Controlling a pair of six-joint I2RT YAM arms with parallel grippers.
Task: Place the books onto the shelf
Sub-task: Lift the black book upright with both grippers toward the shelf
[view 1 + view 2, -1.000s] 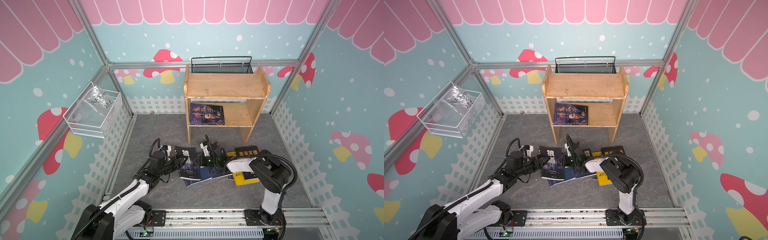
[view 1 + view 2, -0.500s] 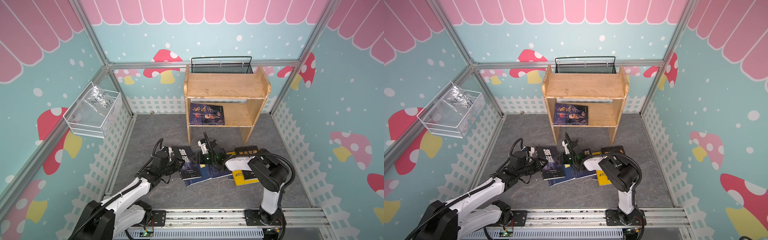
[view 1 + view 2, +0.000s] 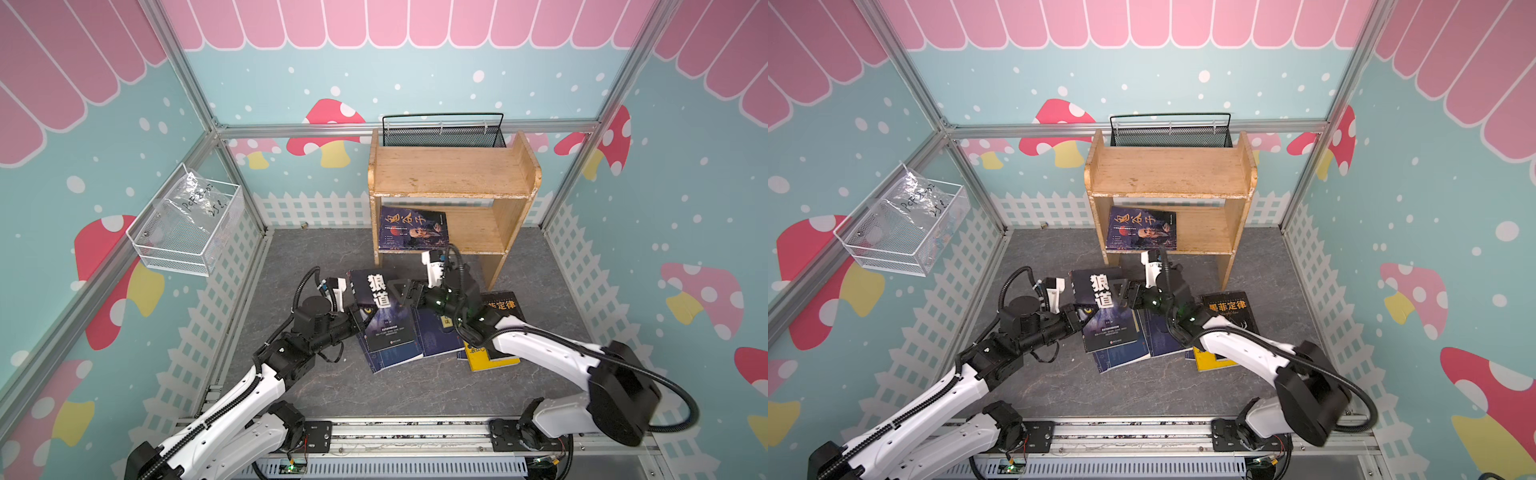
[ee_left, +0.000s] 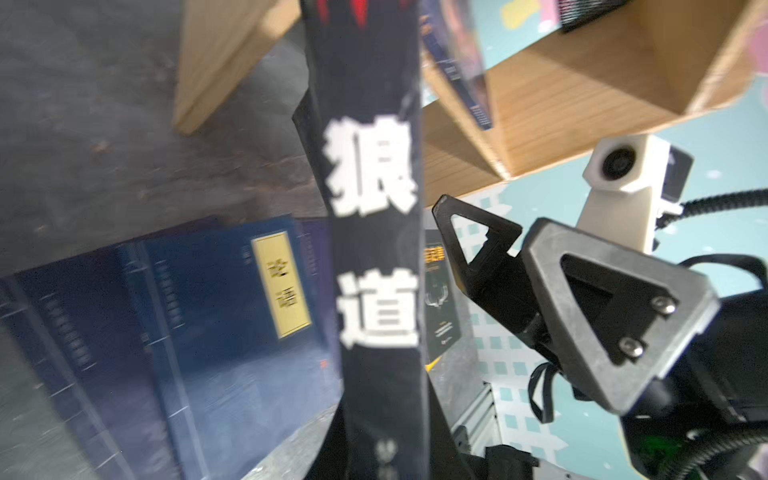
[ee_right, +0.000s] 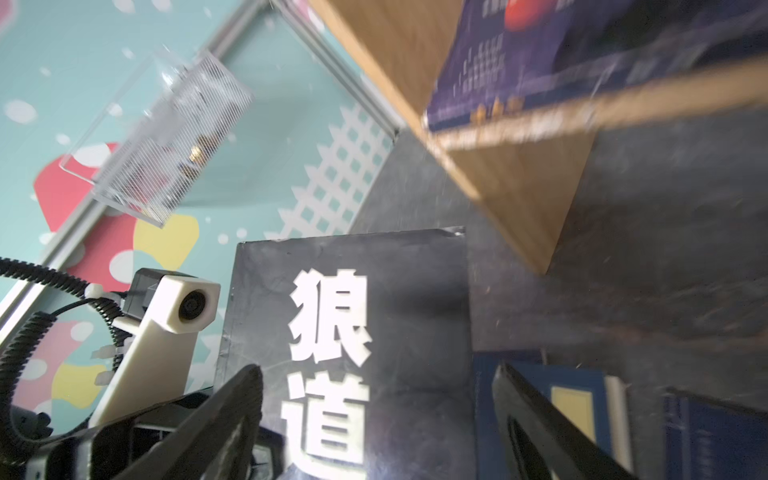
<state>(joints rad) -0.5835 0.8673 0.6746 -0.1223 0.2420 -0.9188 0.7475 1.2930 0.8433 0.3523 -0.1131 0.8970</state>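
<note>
Left fingers (image 3: 354, 319) clenched on book (image 3: 384, 309), right fingers (image 5: 239, 413) spread loose at opposite edge; long axis points toward shelf (image 3: 453, 174) just ahead.

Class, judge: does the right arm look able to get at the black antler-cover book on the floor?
Probably yes: the black antler-cover book lies uncovered beside it; the right gripper is open and empty, but must draw back.
</note>
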